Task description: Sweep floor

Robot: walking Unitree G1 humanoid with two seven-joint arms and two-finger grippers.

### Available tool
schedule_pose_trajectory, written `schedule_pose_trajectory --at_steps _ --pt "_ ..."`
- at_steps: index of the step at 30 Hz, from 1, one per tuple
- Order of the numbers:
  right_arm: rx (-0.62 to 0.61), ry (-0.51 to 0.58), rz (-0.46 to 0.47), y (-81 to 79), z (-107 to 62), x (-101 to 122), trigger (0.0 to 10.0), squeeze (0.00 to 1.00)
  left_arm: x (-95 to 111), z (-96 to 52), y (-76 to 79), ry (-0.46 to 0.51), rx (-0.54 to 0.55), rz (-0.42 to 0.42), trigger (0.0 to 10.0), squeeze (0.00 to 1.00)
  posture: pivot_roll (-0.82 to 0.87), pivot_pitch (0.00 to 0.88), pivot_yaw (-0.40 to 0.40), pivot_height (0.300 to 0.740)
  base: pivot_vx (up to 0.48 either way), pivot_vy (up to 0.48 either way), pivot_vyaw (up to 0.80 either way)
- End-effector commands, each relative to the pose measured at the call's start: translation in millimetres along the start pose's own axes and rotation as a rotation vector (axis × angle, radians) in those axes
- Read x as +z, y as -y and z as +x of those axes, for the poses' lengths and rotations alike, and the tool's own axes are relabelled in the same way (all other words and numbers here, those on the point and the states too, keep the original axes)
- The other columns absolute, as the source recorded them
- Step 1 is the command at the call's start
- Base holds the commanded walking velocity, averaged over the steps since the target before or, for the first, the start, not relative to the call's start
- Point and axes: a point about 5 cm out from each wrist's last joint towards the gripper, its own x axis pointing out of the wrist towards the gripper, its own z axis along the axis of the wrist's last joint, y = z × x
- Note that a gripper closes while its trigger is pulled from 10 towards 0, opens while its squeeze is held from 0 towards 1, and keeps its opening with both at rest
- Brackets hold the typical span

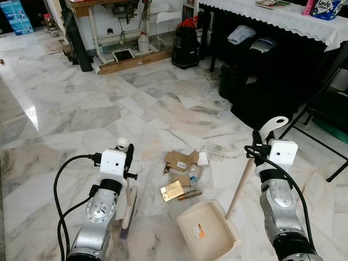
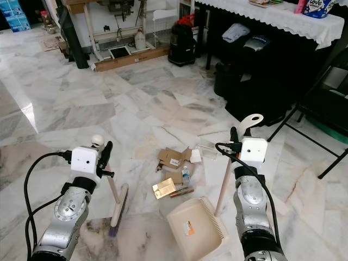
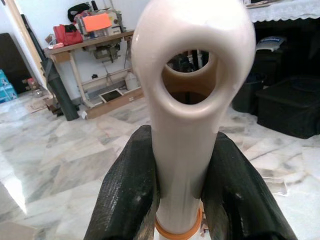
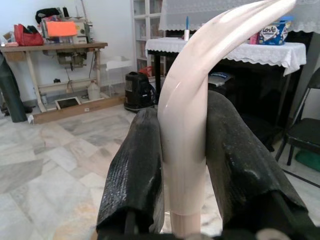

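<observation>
A short broom [image 1: 128,209] is held upright by its cream handle in the left gripper [image 3: 181,187], jaws clamped on the handle just below the hang loop; brush head rests on marble floor [image 1: 81,109], left of the litter. Dustpan [image 1: 209,229] sits on floor w/ its long handle gripped by right gripper [image 4: 184,165], fingers [image 4: 135,175] pressed tight on both sides. Btwn broom & pan: litter pile [image 1: 182,174] of cardboard scraps, small bottle, gold wrapper, clear plastic piece. Further back: black vacuum [image 1: 186,43], table w/ white lace cloth [image 1: 283,19], sewing machine stand [image 1: 117,27].
</observation>
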Motion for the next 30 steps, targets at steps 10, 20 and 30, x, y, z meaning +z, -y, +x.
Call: schedule_pose_trajectory --at_steps 10,20,30 --pt "-0.006 0.047 0.011 -1.5 4.2 8.8 10.0 0.00 9.5 6.1 -9.3 0.046 0.014 0.028 10.0 0.00 0.07 0.000 0.016 0.740 0.000 0.000 -0.37" --pt "-0.004 0.036 0.027 -3.0 7.4 9.4 10.0 0.00 7.8 1.6 -11.6 0.043 0.028 0.030 10.0 0.00 0.08 0.002 0.008 0.740 0.000 0.000 -0.23" --pt "0.008 0.057 0.010 -5.9 8.2 12.3 10.0 0.00 7.8 2.4 -9.5 0.040 0.021 0.031 10.0 0.00 0.07 0.009 0.013 0.740 0.073 0.000 -0.15"
